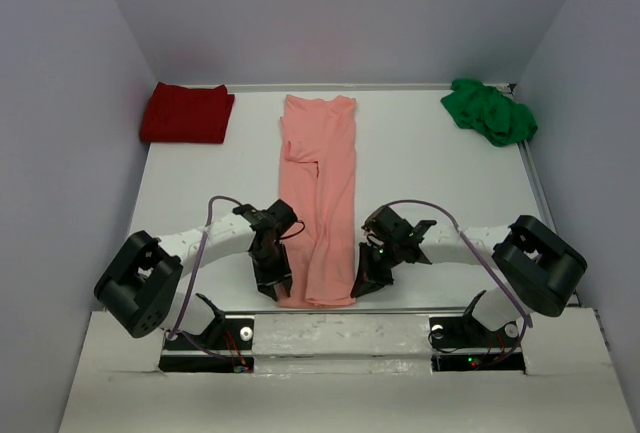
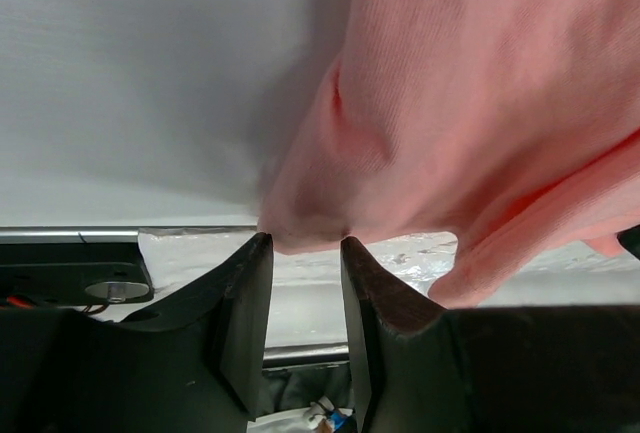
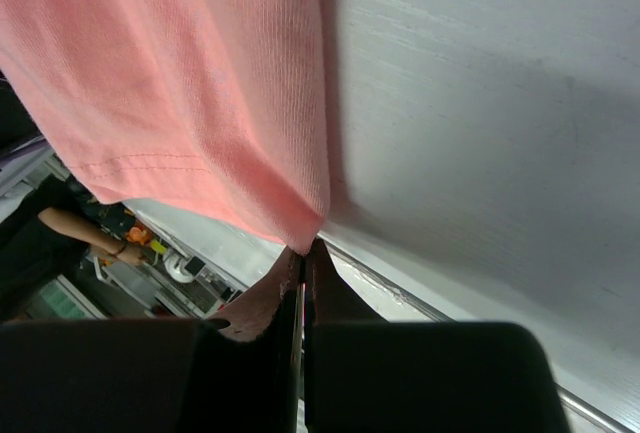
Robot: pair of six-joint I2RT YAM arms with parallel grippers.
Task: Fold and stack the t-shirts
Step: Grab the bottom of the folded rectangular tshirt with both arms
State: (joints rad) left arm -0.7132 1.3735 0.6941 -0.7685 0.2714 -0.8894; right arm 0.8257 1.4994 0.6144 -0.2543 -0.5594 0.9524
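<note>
Clearly, the pink shirt (image 1: 320,193) is laid in the middle of the white table (image 1: 430,183) as a long narrow strip, folded along its length, and it is stretched from the far edge to the near edge, between the two arms. Its near right corner is clamped by the right gripper (image 1: 362,285); in the right wrist view the two fingers (image 3: 262,308) are seen pressed together, with the hem of the cloth caught at their tips. The left gripper (image 1: 274,288) is placed at the near left corner of the same shirt. Its fingers (image 2: 250,293) are set apart, and a rounded bunch of the cloth is seen right at the tips, filling the gap between them; whether this bunch is squeezed or only touched cannot be told. The red shirt (image 1: 187,113) is seen folded in the far left corner of the table, and the green shirt (image 1: 490,113) is seen crumpled in the far right corner. Both are well apart from the pink one.
</note>
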